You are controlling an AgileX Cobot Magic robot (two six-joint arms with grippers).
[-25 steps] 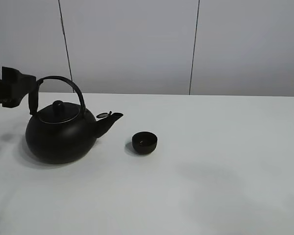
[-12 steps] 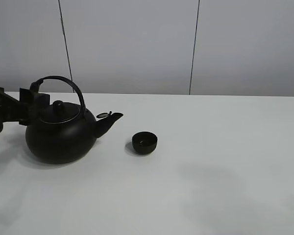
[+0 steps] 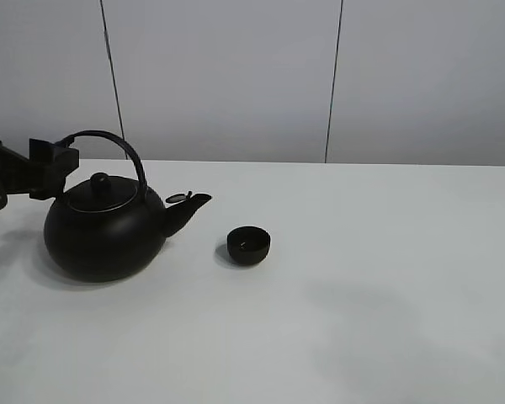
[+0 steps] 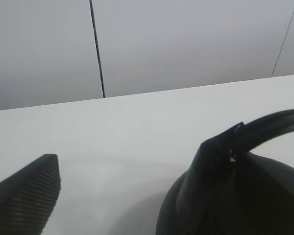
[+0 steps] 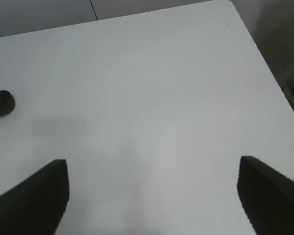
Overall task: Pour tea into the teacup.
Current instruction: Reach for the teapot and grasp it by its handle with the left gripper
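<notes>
The small black teacup [image 3: 248,245] sits on the white table [image 3: 387,278], just right of the spout of a big black kettle [image 3: 105,231]. My left gripper [image 3: 54,165] hovers at the left end of the kettle's arched handle [image 3: 109,137], open and holding nothing. In the left wrist view both fingers show, the left one over bare table and the right one dark against the kettle and the handle's foot. My right gripper [image 5: 152,200] hangs open over bare table, far from the teacup [image 5: 1,103]. No tea is in view.
A grey panelled wall [image 3: 236,76] stands behind the table. The table's right edge and corner [image 5: 257,54] show in the right wrist view, with a drop beyond. The right arm does not appear in the exterior view.
The left gripper dipped toward the kettle's left side, then rose slightly, staying by the handle's left end. Kettle, teacup and right gripper have not moved.
</notes>
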